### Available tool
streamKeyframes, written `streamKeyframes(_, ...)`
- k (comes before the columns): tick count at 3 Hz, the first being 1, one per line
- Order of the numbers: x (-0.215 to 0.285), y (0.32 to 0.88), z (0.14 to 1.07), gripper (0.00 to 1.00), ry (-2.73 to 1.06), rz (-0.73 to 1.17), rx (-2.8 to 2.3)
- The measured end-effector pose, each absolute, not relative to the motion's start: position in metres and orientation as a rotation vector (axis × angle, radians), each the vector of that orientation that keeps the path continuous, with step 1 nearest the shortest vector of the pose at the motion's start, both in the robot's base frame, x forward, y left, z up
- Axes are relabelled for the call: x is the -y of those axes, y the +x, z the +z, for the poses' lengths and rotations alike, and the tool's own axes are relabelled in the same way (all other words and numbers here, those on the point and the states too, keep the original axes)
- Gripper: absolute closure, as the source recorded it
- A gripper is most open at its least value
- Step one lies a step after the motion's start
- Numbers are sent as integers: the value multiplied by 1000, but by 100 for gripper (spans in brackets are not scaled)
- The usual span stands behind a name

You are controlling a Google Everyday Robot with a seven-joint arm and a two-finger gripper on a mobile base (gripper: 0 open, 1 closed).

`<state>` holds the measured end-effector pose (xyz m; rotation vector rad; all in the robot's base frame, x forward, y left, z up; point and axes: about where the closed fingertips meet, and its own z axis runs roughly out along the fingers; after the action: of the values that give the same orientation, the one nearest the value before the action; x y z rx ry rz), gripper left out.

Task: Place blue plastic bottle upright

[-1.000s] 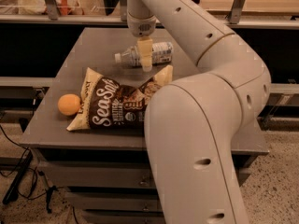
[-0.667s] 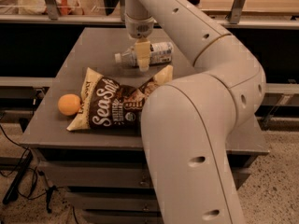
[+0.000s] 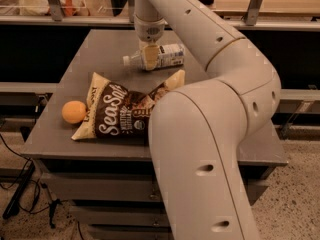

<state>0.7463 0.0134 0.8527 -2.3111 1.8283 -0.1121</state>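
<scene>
The blue plastic bottle (image 3: 167,55) lies on its side at the back middle of the grey table (image 3: 100,49), its white cap pointing left. It is clear with a pale printed label. My gripper (image 3: 149,57) hangs straight down from the wrist and is down at the bottle, in front of its neck end, covering part of it. The bottle rests on the table.
A Sea Salt chip bag (image 3: 120,113) lies flat in front of the bottle. An orange ball (image 3: 74,112) sits at its left near the table's left edge. My large arm (image 3: 200,149) covers the table's right front. A shelf rail runs behind the table.
The gripper has shifted slightly left and lower at the bottle. The bottle, the bag and the ball have not moved.
</scene>
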Motion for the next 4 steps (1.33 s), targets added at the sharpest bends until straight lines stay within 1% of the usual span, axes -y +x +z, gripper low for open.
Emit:
streamKeyframes(1,-13,746,855,88,-2302,-103,-1823)
streamKeyframes(2,-12,748,871,100,-2244,-73,-1800)
streamKeyframes(4,3,752,921,100,-2006,67,-1780)
